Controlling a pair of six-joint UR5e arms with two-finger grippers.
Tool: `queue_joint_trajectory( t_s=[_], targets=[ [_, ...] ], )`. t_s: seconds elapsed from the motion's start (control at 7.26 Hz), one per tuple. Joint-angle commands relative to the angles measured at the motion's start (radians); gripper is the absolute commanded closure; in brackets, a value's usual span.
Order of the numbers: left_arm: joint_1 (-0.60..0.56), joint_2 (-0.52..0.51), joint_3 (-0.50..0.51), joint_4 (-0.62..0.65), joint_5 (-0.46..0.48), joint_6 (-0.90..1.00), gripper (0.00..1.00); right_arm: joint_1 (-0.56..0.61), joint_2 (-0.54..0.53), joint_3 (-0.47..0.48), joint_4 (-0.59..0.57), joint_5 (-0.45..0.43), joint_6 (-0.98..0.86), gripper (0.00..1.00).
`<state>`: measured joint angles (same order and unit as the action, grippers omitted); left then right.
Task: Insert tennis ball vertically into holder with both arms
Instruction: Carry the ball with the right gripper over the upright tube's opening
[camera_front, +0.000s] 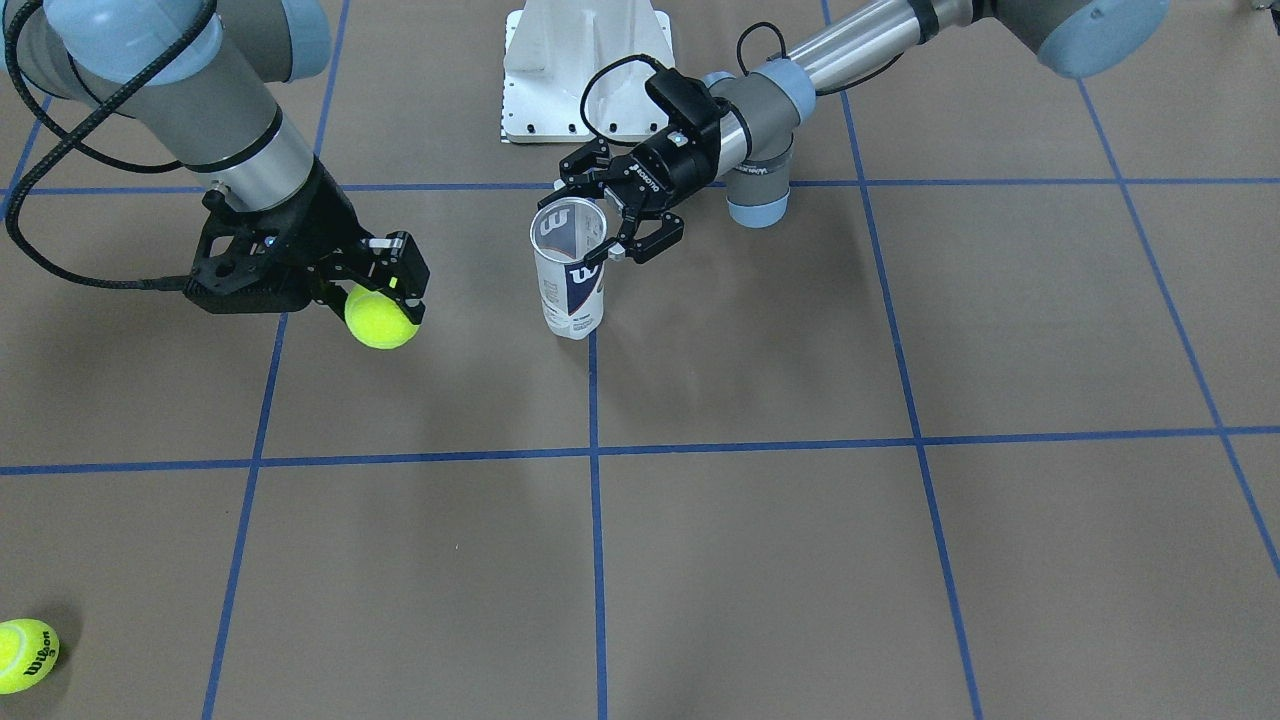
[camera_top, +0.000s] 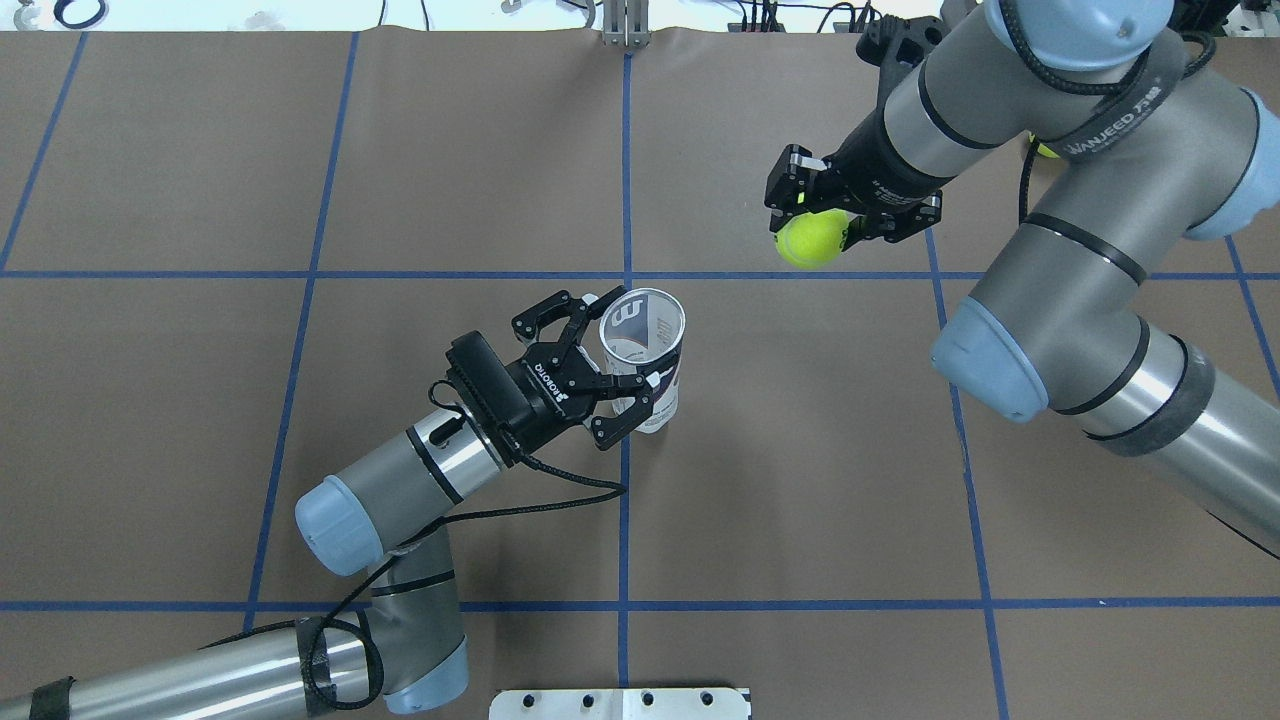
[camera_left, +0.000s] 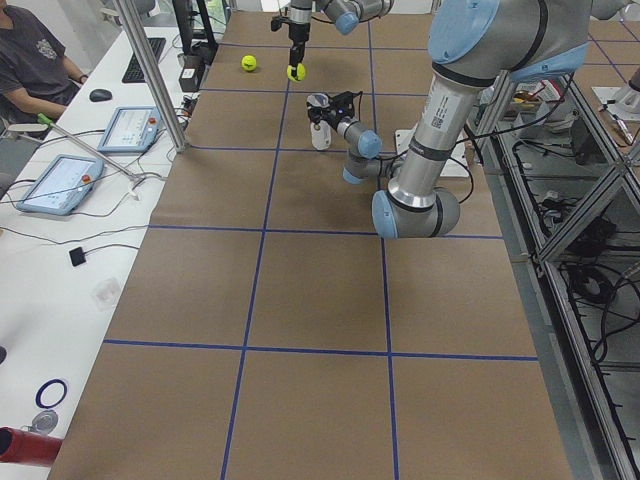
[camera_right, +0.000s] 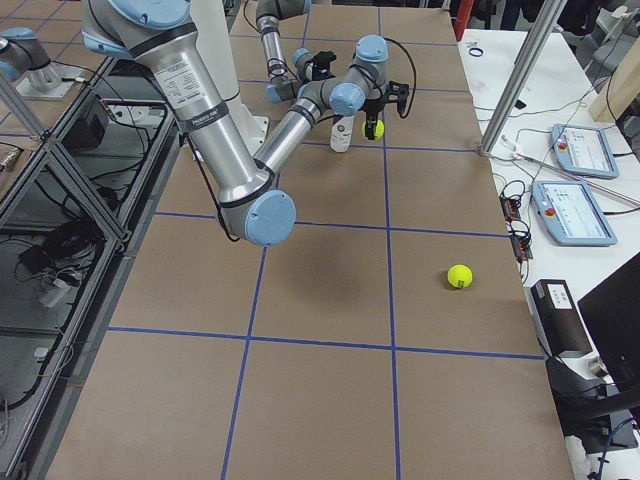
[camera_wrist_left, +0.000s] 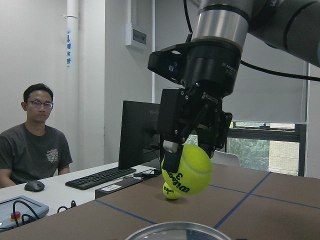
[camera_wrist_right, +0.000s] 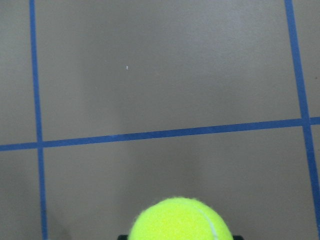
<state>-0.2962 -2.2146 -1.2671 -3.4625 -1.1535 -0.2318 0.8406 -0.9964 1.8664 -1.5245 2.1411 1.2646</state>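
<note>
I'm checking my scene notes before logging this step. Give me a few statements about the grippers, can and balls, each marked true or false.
1. The right gripper holds a tennis ball. True.
2. That ball hangs directly over the can. False: it is off to one side, over bare table.
3. The can lies on its side. False: it stands upright, with the left gripper around its top.
4. A second ball lies on the table. True.

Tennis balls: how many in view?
2. A held ball in the right gripper, raised off the table; a loose ball on the table near the operators' edge. The holder looks empty.
</note>
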Motion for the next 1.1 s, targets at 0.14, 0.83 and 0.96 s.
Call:
queue_joint_trajectory(
  t_s=[0.14,0.83,0.96],
  targets=[
    [0.008,0.006,0.000,-0.001,0.000,-0.003,0.23,-0.006,0.087,0.002,0.001,0.010,0.131,1.00],
    [0.008,0.006,0.000,-0.001,0.000,-0.003,0.17,-0.078,0.128,0.019,0.001,-0.006,0.240,1.00],
    [0.008,0.007,0.000,-0.001,0.000,-0.003,0.17,-0.096,0.140,0.019,0.001,-0.023,0.262,1.00]
  ],
)
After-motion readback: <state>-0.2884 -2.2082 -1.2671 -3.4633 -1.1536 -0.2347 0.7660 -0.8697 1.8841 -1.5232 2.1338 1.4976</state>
